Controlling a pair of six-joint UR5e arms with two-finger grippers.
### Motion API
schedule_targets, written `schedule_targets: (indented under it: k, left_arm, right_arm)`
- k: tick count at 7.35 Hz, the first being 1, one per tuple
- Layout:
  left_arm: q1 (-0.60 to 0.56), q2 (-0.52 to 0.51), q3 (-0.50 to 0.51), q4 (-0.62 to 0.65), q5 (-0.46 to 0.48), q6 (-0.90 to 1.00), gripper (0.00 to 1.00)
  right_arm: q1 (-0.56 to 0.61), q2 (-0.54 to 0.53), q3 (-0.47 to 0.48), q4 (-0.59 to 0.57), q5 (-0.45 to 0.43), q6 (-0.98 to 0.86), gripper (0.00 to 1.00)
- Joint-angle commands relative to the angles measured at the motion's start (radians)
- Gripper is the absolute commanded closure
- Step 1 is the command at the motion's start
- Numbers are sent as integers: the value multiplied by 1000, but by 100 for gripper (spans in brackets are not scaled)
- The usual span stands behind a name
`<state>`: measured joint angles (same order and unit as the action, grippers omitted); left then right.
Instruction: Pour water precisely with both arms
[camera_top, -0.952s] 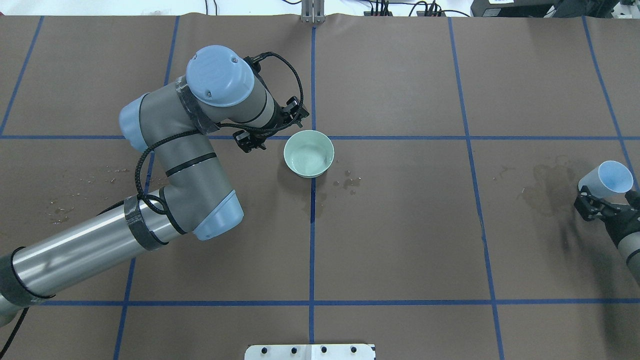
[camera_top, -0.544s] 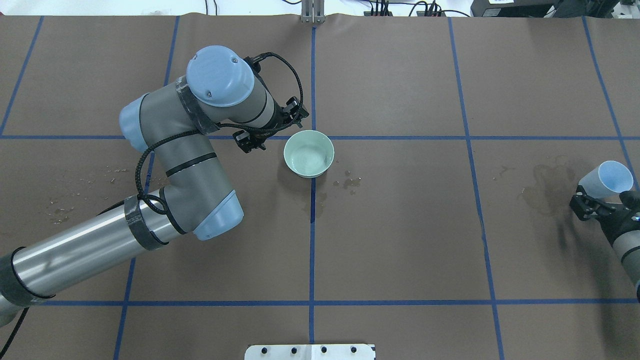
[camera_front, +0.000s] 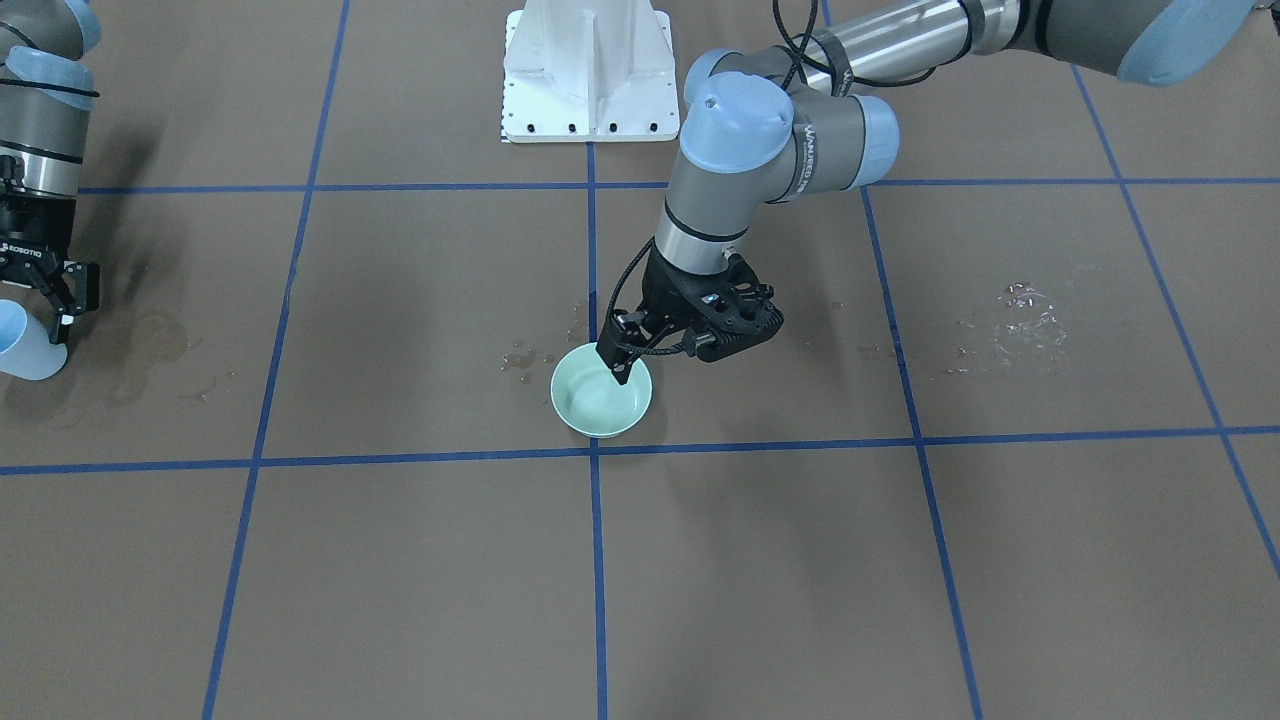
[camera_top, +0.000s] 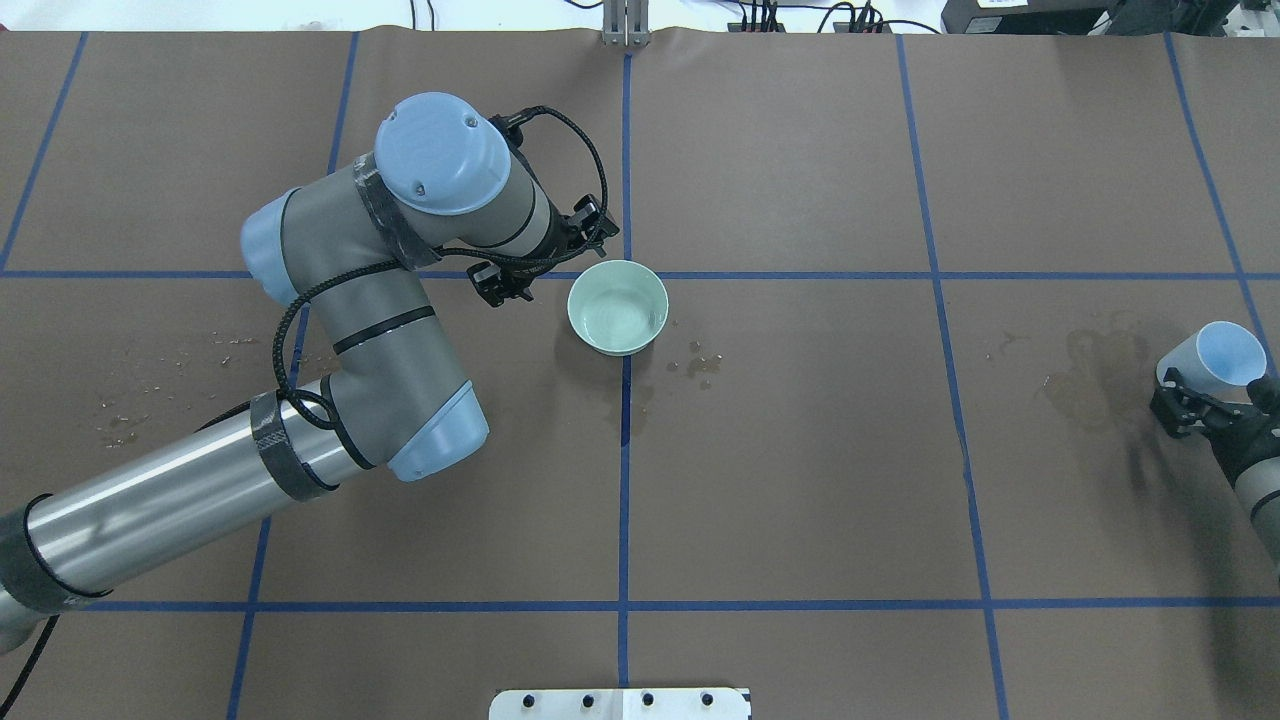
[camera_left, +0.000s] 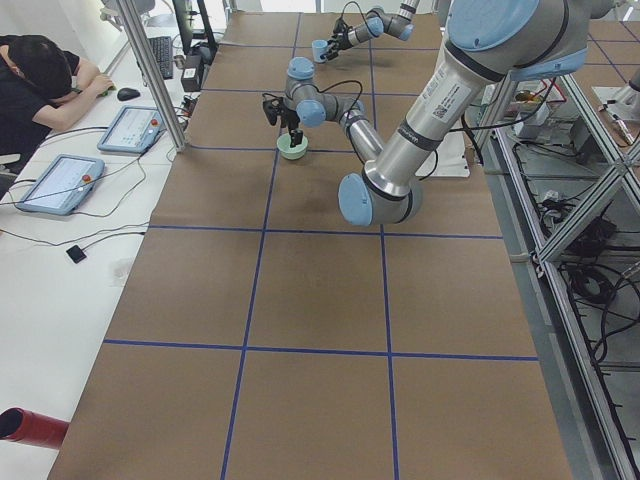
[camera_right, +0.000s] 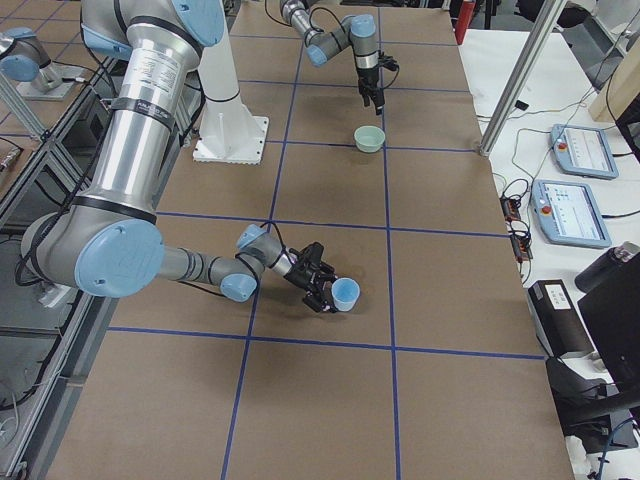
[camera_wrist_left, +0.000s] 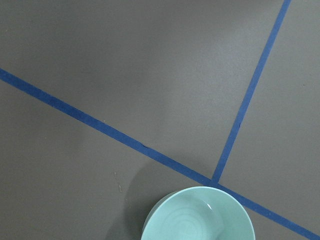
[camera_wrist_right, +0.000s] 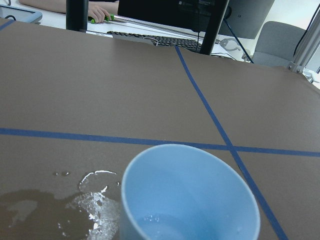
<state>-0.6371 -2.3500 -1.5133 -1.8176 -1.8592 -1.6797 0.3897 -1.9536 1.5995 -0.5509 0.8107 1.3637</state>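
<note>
The left gripper (camera_front: 680, 345) hangs just beside the pale green bowl (camera_top: 617, 307) at mid-table, its jaws spread wide open. Over at the right edge, the right gripper (camera_top: 1190, 395) has its open jaws at a tilted blue cup (camera_top: 1218, 358). A little water (camera_wrist_right: 155, 220) beads its bottom, with more puddled on the mat (camera_top: 800, 450) beside it.
</note>
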Motion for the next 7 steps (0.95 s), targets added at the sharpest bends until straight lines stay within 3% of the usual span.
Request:
schedule_targets:
  k: [1, 6, 7]
  left_arm:
    - [1, 0, 2, 0, 0, 0, 0]
    - [1, -2, 1, 1, -2, 0, 0]
    - [1, -3, -1, 1, -2, 0, 0]
  right_arm:
    - [29, 30, -15, 0, 1, -17, 0]
    - [74, 65, -46, 2, 7, -43, 4]
    - [80, 67, -44, 2, 7, -43, 24]
